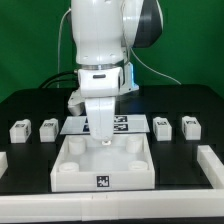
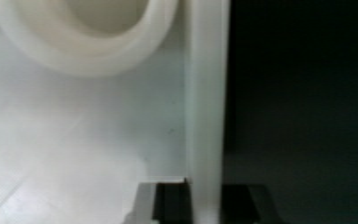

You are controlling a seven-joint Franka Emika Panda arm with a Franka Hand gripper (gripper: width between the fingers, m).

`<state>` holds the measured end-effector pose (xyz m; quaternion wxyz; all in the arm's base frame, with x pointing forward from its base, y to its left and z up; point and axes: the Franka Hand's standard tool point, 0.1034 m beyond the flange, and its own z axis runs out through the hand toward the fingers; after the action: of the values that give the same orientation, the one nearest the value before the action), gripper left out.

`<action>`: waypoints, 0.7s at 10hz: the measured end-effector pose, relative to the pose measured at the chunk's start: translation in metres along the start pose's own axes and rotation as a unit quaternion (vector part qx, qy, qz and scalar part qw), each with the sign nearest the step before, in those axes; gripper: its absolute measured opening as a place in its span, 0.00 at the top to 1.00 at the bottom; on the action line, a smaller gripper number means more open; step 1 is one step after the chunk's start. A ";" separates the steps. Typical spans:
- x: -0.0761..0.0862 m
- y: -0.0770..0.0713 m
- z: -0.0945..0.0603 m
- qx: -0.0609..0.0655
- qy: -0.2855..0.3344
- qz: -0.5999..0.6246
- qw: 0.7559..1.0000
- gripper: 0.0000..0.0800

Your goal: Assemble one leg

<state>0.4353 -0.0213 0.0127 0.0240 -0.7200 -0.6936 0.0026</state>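
Four small white legs with tags stand on the black table: two on the exterior view's left [image 1: 19, 129] [image 1: 47, 128] and two on the right [image 1: 162, 125] [image 1: 190, 125]. My gripper [image 1: 104, 137] is down at the far wall of the large white tray [image 1: 75, 172]. It holds no leg. In the wrist view my gripper [image 2: 208, 192] straddles the tray's upright wall [image 2: 206, 100]. A dark fingertip [image 2: 171, 203] presses on each side of the wall. A round socket [image 2: 105, 45] of the tray shows beside the wall.
The marker board [image 1: 135, 125] lies flat behind the tray. A white rail [image 1: 212, 165] runs along the exterior view's right edge of the table, and another white piece [image 1: 3, 160] lies at the left edge. Cables hang behind the arm.
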 end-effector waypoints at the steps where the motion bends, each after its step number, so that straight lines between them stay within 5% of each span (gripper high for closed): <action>1: 0.008 0.007 0.000 -0.004 0.003 -0.007 1.000 0.93; 5: 0.066 0.045 -0.001 -0.021 0.026 0.002 0.999 0.93; 7: 0.087 0.050 0.001 -0.024 0.031 0.004 0.999 0.93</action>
<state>0.4886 0.0638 0.0129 0.0283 -0.7230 -0.6893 -0.0363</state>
